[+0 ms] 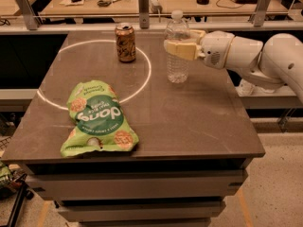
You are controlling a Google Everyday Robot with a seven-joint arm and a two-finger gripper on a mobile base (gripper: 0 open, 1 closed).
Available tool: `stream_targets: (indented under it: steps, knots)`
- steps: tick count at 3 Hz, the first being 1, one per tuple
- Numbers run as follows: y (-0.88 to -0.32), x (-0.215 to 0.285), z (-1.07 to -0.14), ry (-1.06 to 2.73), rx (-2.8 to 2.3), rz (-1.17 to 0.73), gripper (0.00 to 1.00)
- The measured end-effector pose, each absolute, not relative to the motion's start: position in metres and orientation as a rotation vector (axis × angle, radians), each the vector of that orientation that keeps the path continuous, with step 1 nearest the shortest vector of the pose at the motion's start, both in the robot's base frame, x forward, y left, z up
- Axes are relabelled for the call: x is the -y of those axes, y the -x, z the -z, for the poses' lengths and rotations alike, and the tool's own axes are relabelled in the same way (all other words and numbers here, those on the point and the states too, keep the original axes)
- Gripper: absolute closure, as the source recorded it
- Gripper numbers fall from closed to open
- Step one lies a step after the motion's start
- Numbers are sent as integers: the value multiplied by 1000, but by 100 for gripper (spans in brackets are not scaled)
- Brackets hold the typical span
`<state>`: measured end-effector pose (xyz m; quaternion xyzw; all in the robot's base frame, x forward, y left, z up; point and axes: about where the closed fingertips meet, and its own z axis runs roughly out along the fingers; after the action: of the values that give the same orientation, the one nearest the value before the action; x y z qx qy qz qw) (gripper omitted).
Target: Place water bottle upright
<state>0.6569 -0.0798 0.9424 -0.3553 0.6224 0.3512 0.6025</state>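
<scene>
Hand (179, 49) clasps water bottle (177, 71) (upright)

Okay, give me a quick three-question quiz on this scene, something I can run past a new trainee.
1. True or false: the bottle lies on its side on the table.
2. Fill the blank: in the picture, the can stands to the ___ of the bottle.
3. Pick one: the gripper, reaching in from the picture's right at the bottle's mid-height, is shut on A) the can, B) the bottle, C) nothing.

Key: 1 false, it is upright; 2 left; 3 B.
</scene>
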Motion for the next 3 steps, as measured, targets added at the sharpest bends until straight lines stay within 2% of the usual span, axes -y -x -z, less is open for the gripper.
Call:
stream_targets:
  steps: [3]
  knots:
    - [-665,85,-930,669,-1372,-831,100]
